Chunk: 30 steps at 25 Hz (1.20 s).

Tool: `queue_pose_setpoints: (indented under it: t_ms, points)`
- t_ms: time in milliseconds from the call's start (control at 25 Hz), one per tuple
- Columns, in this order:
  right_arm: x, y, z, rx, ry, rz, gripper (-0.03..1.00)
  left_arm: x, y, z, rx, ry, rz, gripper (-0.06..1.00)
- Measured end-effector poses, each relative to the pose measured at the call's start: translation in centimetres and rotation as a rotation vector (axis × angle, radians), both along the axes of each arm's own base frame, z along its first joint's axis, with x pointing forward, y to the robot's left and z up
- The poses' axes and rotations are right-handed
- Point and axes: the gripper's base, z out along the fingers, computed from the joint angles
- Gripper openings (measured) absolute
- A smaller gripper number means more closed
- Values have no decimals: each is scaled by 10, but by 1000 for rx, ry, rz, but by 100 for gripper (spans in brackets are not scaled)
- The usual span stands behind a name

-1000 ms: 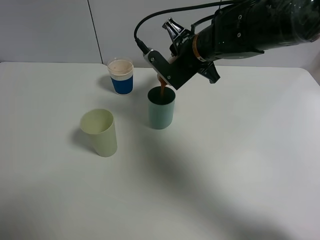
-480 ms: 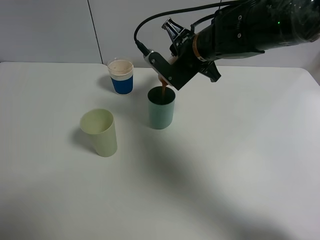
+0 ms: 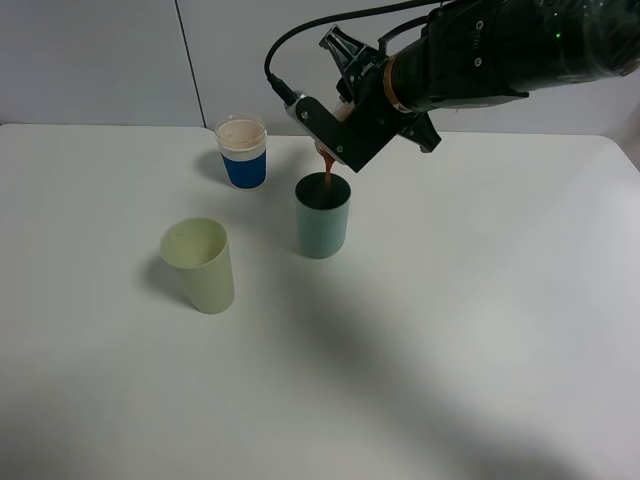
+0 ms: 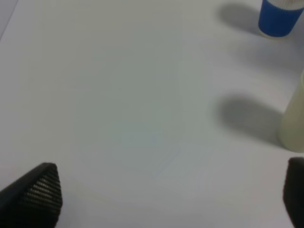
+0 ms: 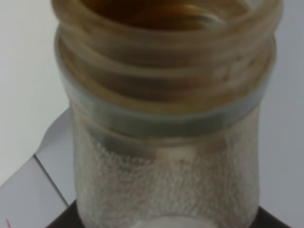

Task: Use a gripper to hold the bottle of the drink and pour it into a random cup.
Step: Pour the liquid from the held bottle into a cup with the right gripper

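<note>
My right gripper point(image 3: 345, 115) is shut on the bottle of the drink point(image 3: 328, 153) and holds it tipped, mouth down, just above the teal cup point(image 3: 322, 217). A thin brown stream runs from the mouth into the cup. The black arm hides most of the bottle in the exterior view. The right wrist view is filled by the bottle's threaded neck point(image 5: 164, 114) with brown liquid at the mouth. My left gripper point(image 4: 171, 199) is open and empty above the white table point(image 4: 118, 109); only its two black fingertips point(image 4: 38, 192) show, and it is outside the exterior view.
A pale yellow-green tumbler point(image 3: 199, 265) stands front left of the teal cup and shows in the left wrist view point(image 4: 294, 123). A blue-banded white paper cup point(image 3: 242, 152) stands behind and to the left; it also shows in the left wrist view point(image 4: 278, 16).
My right gripper has risen slightly and tipped the bottle a little further over the teal cup. The stream keeps running. The cups have not moved.
</note>
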Motion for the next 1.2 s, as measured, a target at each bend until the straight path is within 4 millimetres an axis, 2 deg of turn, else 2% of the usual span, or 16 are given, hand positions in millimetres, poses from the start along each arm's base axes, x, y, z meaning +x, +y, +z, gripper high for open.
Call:
queue_pose_setpoints:
  t_ms: [1200]
  points:
    - [-2,4,0,-40,-17,42,36,0,0,0,0,0,0,93]
